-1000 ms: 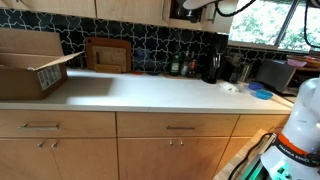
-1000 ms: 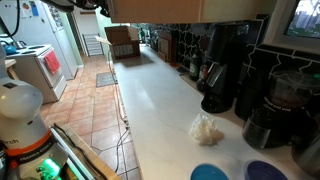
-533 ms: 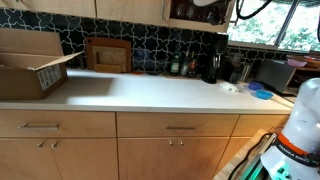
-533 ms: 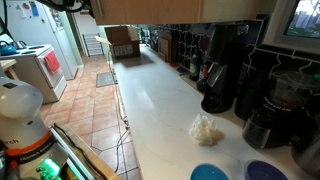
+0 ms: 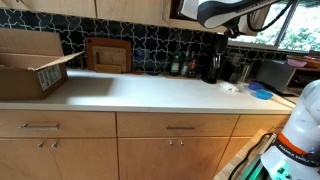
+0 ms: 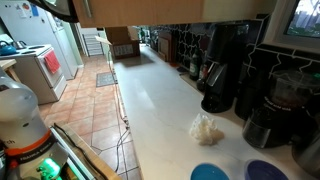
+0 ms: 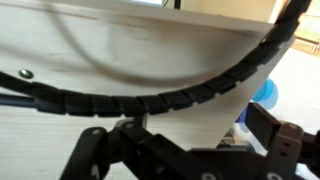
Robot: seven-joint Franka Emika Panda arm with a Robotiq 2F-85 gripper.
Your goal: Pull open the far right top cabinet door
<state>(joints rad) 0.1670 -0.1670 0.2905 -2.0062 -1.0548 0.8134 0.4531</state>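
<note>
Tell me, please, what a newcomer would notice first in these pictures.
The white robot arm reaching up by the upper cabinets, top right, draws the eye first. Next come the open cardboard box at the left end of the long white counter and the black coffee maker against the dark tiled wall.

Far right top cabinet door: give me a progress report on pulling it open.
Done: the black gripper sits close to the light honey-tan wood door, which fills the wrist view. In hand: the door looks partly swung out, with a dark cabinet opening showing beside the white arm in an exterior view. Left: swinging it fully open. The jaws are open and do not grip its edge.
</note>
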